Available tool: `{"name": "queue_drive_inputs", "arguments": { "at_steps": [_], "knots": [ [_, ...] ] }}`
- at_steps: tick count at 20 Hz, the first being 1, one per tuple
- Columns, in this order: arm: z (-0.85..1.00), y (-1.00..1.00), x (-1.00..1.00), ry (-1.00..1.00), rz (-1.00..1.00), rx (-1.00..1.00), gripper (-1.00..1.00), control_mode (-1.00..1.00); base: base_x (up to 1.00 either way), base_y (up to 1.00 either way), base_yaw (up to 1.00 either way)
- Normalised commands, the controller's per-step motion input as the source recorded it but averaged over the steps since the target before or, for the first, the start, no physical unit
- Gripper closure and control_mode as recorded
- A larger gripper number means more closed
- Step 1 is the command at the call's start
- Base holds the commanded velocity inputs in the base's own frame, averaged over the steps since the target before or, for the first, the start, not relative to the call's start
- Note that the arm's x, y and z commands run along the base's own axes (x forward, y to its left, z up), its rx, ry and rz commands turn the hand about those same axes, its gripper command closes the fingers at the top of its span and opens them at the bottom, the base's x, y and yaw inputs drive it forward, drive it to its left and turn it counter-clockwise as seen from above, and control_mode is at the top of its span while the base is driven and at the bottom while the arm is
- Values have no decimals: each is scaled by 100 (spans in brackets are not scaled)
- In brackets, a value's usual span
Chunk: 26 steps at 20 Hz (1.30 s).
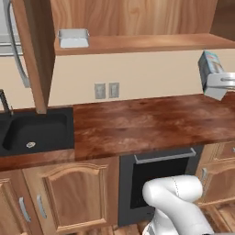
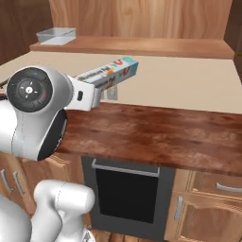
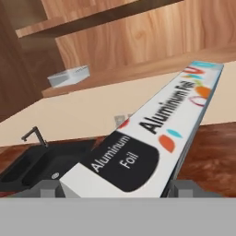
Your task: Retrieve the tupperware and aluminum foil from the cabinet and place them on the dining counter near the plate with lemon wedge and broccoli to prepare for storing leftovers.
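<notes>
open cabinet door [image 1: 39,50] jutting left, wall counter [image 1: 151,121] bare below, tupperware [image 1: 73,38] on shelf [image 1: 147,43]

Black sink [image 1: 34,133], wall counter [image 1: 151,124], seemingly an oven [image 1: 158,181] below.

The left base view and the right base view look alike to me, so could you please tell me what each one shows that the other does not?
Left base view alone: the black sink with its faucet, and the open cabinet door. Right base view alone: the printed long side of the aluminum foil, held out from the gripper. Both share the tupperware on the cabinet shelf, the wall counter and the oven below.
</notes>
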Motion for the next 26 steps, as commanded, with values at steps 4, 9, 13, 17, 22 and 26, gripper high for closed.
{"name": "queue_drive_inputs", "arguments": {
  "at_steps": [4,9,13,17,22,26],
  "knots": [
    [0,0,0,0,0,0,100,100,-50,16,13],
    [0,0,0,0,0,0,100,100,-55,2,47],
    [0,0,0,0,0,0,100,100,-62,0,68],
    [0,0,0,0,0,0,100,100,-98,0,68],
    [0,0,0,0,0,0,100,100,-88,0,75],
    [0,0,0,0,0,0,100,100,-76,3,87]
  ]
}}
